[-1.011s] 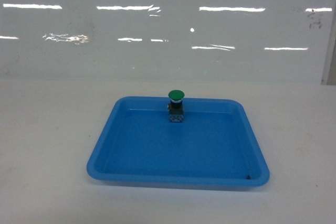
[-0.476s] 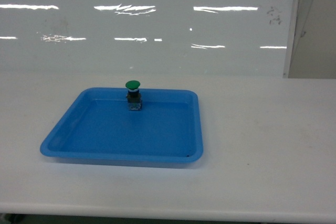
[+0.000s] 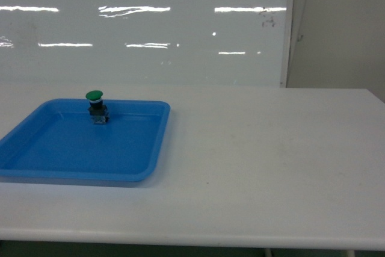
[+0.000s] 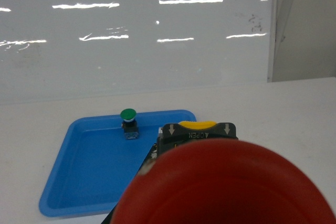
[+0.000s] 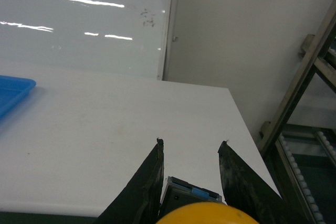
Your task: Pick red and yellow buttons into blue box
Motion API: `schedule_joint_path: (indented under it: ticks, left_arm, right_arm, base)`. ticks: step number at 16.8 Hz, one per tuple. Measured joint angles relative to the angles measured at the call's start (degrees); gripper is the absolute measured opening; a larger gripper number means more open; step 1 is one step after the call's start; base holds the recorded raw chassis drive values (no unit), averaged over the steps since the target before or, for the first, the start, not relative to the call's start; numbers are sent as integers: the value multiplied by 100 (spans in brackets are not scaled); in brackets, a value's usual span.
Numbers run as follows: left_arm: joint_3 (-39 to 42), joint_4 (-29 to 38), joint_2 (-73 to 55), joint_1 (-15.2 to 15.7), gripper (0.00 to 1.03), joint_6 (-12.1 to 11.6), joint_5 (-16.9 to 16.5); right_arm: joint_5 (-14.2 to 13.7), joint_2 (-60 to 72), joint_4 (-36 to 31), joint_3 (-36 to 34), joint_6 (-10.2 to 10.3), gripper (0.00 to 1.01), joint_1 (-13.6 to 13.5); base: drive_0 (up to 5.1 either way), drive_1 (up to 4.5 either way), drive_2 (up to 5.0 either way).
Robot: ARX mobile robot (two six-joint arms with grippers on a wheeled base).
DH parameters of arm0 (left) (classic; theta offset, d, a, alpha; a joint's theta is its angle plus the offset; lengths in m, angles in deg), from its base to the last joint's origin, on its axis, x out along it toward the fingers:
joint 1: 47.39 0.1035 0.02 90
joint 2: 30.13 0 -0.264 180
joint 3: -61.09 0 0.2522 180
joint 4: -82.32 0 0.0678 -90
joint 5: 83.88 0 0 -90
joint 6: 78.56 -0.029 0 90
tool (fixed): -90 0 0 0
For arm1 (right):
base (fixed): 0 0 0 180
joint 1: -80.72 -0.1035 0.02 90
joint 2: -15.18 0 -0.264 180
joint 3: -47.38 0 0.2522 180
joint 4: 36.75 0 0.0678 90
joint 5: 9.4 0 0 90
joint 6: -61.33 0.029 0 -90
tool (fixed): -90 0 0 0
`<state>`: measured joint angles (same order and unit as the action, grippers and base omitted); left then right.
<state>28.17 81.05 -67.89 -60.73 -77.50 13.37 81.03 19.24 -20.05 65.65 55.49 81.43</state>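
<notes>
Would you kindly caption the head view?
Green-capped button standing in shallow blue tray on white table.

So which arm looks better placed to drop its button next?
Right, tentatively: its fingers flank the yellow button facing the table's bare end, while the left's red button faces the tray. No blue box shows.

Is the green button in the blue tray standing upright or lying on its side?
Upright. The green button stands on its blocky base with the cap on top, near the far wall of the blue tray.
</notes>
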Motion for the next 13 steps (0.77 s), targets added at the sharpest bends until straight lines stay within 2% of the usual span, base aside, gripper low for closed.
schedule_joint_path:
  ticks: [13]
  left_arm:
    - [0, 0, -2, 0, 25, 0, 0]
  right_arm:
    - [-2, 2, 4, -2, 0, 29, 0]
  base:
    - [507, -238, -238]
